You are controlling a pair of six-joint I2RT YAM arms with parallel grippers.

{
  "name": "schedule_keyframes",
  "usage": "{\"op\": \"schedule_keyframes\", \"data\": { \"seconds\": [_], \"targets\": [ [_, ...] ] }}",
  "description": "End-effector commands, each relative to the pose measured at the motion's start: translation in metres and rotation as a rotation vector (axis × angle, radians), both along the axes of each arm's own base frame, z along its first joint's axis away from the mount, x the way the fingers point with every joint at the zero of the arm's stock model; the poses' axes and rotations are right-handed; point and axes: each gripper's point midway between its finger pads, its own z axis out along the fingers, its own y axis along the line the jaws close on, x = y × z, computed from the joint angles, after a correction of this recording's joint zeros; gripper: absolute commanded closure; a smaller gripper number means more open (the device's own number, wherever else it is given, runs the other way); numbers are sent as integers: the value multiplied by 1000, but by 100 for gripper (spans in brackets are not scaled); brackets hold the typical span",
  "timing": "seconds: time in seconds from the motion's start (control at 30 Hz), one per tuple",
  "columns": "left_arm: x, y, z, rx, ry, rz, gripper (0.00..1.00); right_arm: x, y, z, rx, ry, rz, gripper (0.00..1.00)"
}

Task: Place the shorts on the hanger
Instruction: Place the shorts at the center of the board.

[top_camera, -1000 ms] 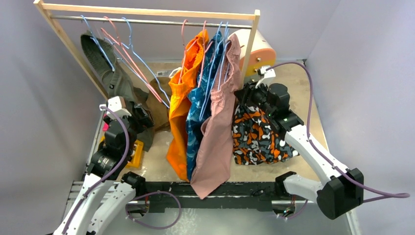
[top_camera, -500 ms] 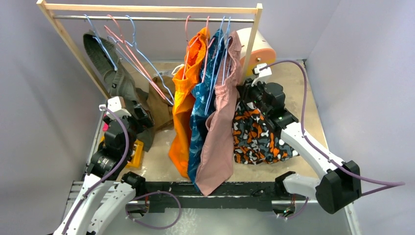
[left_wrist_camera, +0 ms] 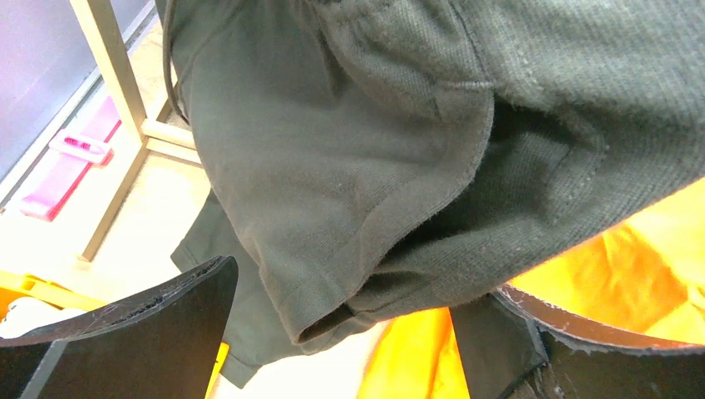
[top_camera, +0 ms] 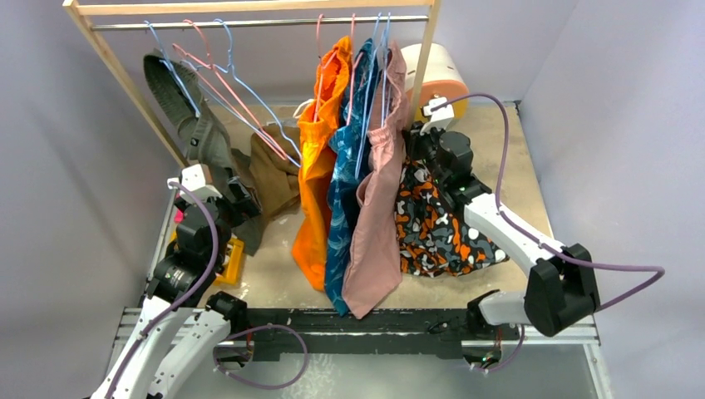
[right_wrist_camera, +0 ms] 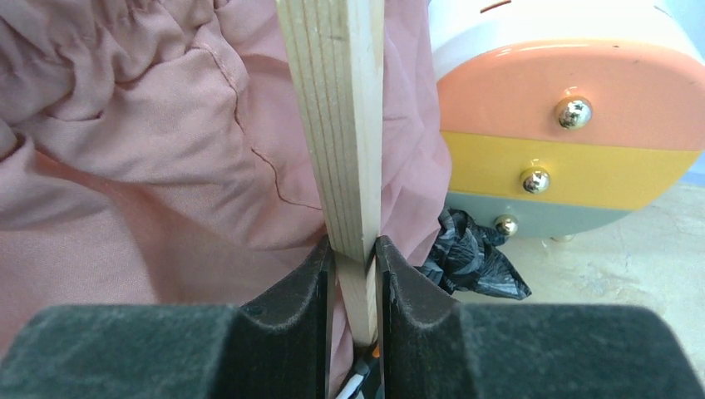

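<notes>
Currently, the shorts lie crumpled on the table under the right arm, at 4 o'clock of the wooden post. They are probably light, limp and easily bunched, so best pinched at a waistband edge. The right gripper is clamped on that post. The left gripper is spread wide and empty beside the grey shorts, with the hanger bare at 1 o'clock.

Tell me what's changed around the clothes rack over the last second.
The right hand, clamped on the rack's wooden post, reached farther back and pushed the rack away. Its top bar slid toward the view's top edge, and the hung pink shorts and orange shorts shifted with it. The camouflage shorts stayed lying where they were. The left hand stayed put, open.
</notes>
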Motion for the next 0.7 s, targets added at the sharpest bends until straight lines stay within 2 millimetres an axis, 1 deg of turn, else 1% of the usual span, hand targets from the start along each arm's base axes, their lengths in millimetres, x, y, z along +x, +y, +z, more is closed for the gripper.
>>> {"op": "schedule_keyframes", "data": {
  "seconds": [0.0, 0.17, 0.3, 0.33, 0.37, 0.4, 0.47, 0.57, 0.6, 0.67],
  "targets": [
    [2, 1, 11, -6, -48, 4, 7, 17, -10, 67, 65, -195, -68, 100],
    [2, 1, 12, -5, -49, 6, 7, 25, -5, 66, 57, -191, -61, 100],
    [1, 2, 12, -6, -52, 11, 7, 19, -4, 64, 78, -178, -50, 100],
    [1, 2, 12, -5, -52, 11, 6, 16, -5, 63, 82, -169, -48, 93],
    [1, 2, 12, -4, -51, 11, 7, 14, -5, 62, 84, -161, -44, 83],
    [1, 2, 12, -4, -50, 11, 6, 11, -6, 62, 83, -150, -40, 69],
    [1, 3, 12, -3, -50, 14, 6, 3, -8, 61, 87, -122, -40, 46],
    [1, 3, 13, -4, -54, 14, 6, -14, -18, 63, 109, -79, -64, 20],
    [1, 3, 13, -3, -54, 13, 6, -21, -23, 63, 112, -61, -75, 16],
    [1, 3, 13, -4, -54, 11, 6, -34, -33, 64, 130, -17, -111, 15]
  ]
}}
